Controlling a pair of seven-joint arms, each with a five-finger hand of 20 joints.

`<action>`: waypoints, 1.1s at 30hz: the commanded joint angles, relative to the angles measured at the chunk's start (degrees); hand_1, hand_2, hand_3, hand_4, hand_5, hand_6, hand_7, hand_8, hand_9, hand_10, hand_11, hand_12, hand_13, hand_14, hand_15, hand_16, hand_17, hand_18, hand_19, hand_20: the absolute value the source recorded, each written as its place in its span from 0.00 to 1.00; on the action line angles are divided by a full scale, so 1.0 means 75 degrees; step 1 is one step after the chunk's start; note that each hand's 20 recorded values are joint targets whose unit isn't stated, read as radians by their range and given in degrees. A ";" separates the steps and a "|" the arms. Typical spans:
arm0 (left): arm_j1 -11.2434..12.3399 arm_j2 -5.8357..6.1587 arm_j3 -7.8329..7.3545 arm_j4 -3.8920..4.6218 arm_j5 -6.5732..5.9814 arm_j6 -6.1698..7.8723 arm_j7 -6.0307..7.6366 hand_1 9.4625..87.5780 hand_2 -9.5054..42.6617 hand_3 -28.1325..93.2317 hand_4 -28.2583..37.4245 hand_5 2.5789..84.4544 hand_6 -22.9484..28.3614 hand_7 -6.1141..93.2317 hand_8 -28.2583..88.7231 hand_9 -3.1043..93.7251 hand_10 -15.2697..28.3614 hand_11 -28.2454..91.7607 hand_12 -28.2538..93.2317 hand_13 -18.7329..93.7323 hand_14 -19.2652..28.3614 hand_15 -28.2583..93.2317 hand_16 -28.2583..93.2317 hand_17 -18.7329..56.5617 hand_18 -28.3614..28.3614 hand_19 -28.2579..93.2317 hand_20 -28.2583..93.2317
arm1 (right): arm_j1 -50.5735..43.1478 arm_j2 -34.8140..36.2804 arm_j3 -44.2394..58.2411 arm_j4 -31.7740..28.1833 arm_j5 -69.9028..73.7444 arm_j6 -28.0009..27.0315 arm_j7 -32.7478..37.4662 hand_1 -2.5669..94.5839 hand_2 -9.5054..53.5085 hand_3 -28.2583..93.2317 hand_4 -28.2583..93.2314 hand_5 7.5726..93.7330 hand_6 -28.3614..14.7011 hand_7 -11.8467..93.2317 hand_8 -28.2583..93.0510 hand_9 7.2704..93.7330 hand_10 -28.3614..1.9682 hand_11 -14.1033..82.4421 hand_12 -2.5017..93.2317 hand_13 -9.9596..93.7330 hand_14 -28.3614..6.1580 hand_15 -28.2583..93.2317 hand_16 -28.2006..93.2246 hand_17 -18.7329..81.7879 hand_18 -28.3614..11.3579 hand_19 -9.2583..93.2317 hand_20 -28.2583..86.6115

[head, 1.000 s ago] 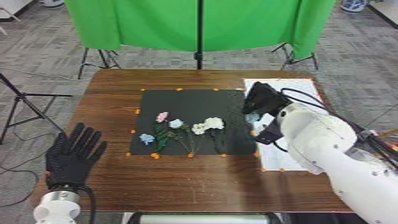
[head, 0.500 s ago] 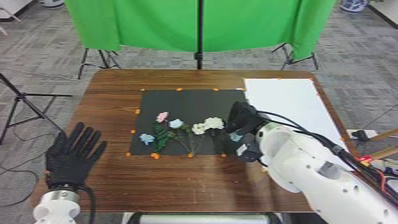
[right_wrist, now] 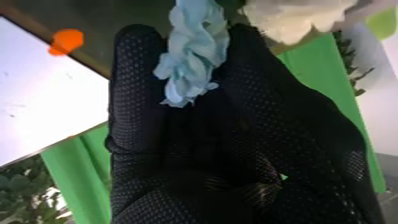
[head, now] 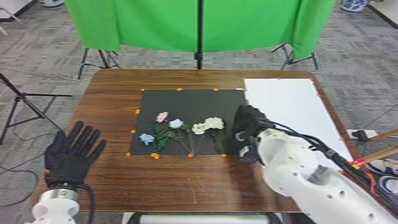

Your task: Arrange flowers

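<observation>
- Right hand (head: 250, 122) hangs over the right edge of the black mat (head: 182, 102), pinching a light blue bloom (right_wrist: 192, 47) between thumb and fingers, petals poking out past the glove tips.
- Left hand (head: 73, 156) waits at the table's left side, fingers straight and spread, holding nothing.
- On the mat lies the rest of the bunch: a blue flower (head: 147, 139) at the left, a pink flower (head: 162, 117), a pale flower (head: 176, 123) and a white cluster (head: 211, 123), with green leaves (head: 161, 138) and thin stems running toward the near edge.
- My reading of the step: the held bloom is being brought to join the row, to the right of the white cluster.
- Next, I'd say, the hand should line the stem up with its neighbours, settle it on the mat, then ease the pinch apart and lift clear.
- Soft petals could snag on the mesh glove, and a low sweep might nudge the white cluster.
- Beneath it all is a brown wooden table (head: 182, 185); a white sheet (head: 284, 102) lies to the right of the mat, and small orange markers (head: 179, 89) dot the edges.
- Beyond the table, a green cloth (head: 147, 25) hangs behind a dark pole (head: 200, 30), with black stands on grey carpet (head: 44, 57).
</observation>
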 commanded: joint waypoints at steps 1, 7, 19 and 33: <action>0.0114 0.0046 0.0034 0.0064 -0.0050 -0.0023 -0.0017 0.25 0.44 0.83 0.00 0.48 0.55 0.25 0.14 0.40 0.65 0.43 0.31 0.41 0.67 0.53 0.18 0.19 0.72 0.47 0.34 | -0.0028 -0.0018 -0.0012 -0.0023 -0.0017 -0.0551 -0.0257 0.69 0.00 0.79 0.02 0.79 0.47 0.25 0.30 0.52 0.25 0.44 0.29 0.53 0.52 0.67 0.49 0.63 0.82 0.99 0.06; 0.0085 0.0041 0.0048 0.0095 -0.0077 0.0053 -0.0025 0.25 0.44 0.83 0.00 0.48 0.55 0.25 0.14 0.40 0.65 0.43 0.31 0.41 0.67 0.53 0.18 0.19 0.72 0.48 0.34 | 0.0016 0.0101 -0.0085 -0.0024 -0.0519 -0.0653 -0.0284 0.59 0.00 0.84 0.01 0.69 0.52 0.30 0.25 0.45 0.23 0.34 0.22 0.46 0.29 0.66 0.34 0.58 0.29 0.65 0.39; 0.0073 0.0065 0.0028 0.0075 -0.0015 -0.0037 0.0018 0.25 0.45 0.83 0.00 0.48 0.55 0.25 0.13 0.40 0.65 0.44 0.31 0.41 0.67 0.53 0.18 0.19 0.72 0.48 0.34 | -0.0226 0.0354 0.0241 -0.0513 -0.0414 -0.0443 -0.0210 0.44 0.00 0.87 0.03 0.41 0.43 0.25 0.15 0.33 0.10 0.29 0.21 0.36 0.16 0.66 0.31 0.48 0.15 0.68 0.35; 0.0180 -0.0044 -0.0064 0.0073 -0.0047 -0.0187 0.0027 0.24 0.43 0.83 0.00 0.48 0.55 0.25 0.14 0.40 0.65 0.43 0.31 0.41 0.67 0.52 0.18 0.19 0.72 0.47 0.33 | -0.1302 0.0436 0.2703 -0.0193 0.0845 0.1511 -0.2195 0.23 0.18 0.85 0.05 0.21 0.42 0.19 0.18 0.19 0.09 0.19 0.21 0.21 0.14 0.50 0.29 0.31 0.13 0.54 0.29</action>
